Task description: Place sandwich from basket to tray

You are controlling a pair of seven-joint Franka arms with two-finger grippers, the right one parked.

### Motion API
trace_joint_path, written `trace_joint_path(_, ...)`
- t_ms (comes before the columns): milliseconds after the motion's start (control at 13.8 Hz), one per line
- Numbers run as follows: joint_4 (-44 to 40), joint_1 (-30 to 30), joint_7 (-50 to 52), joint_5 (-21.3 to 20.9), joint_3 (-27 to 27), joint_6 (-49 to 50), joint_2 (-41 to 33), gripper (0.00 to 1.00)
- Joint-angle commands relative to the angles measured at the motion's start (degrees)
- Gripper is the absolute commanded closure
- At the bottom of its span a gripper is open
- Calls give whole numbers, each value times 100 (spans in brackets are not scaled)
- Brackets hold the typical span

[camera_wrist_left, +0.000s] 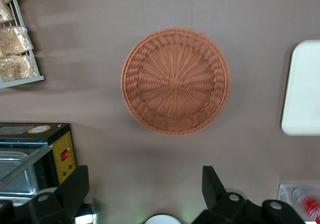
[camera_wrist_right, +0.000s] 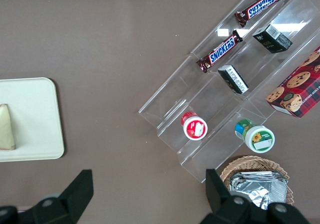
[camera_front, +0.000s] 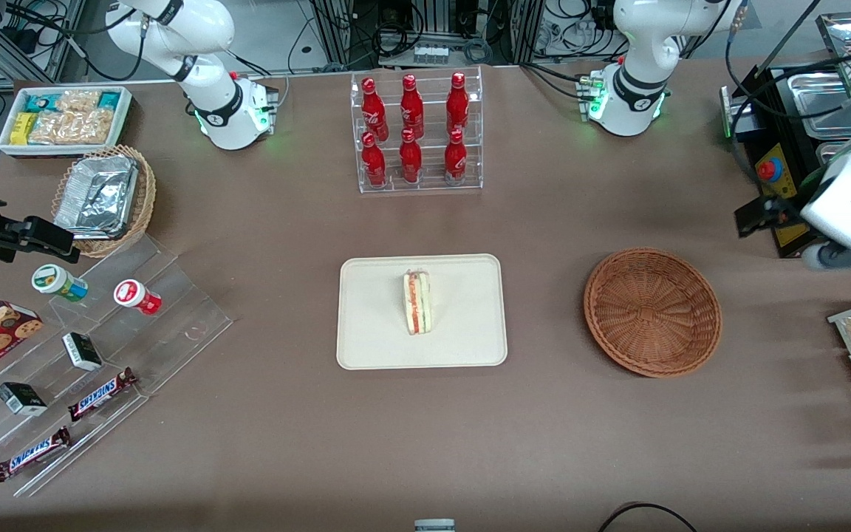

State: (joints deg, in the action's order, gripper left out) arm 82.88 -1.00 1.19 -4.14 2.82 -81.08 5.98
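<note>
Bare brown tabletop (camera_front: 425, 443) fills the strip nearest the front camera, running unbroken up to the tray's near rim; on the tray (camera_front: 374, 347) the sandwich (camera_front: 417, 301) stands on edge about midway along, its red, orange and green cut face turned toward the front camera, with cream surface open on every side of it and no part of it reaching the low rim; the tray's rounded corners all lie well in from any neighbour. Toward the working arm's end sits the basket (camera_front: 651, 311), holding nothing, its woven rim well apart from the tray with bare tabletop between; the hand (camera_wrist_left: 145, 186) hangs high above the tabletop near the basket, its two dark fingers (camera_wrist_left: 214, 186) spread wide with nothing between them, the basket seen whole beneath it in the wrist view. Farther from the front camera than the tray, a clear rack of red bottles (camera_front: 417, 133) stands upright, separated from the tray's rim by an open band of tabletop; toward the parked arm's end a clear stepped stand (camera_front: 100, 355) carries candy bars and small cups, its nearest corner well short of the tray.
</note>
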Motion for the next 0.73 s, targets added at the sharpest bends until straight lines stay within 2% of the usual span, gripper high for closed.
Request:
trace_joint_path(0, 676, -120, -645, 229, -378, -22, -684, 0)
trace_joint_path(218, 1063, -120, -673, 229, -432, -74, -1142, 0)
trace_joint_path(653, 852, -93, -638, 194, -493, -4, -984, 0)
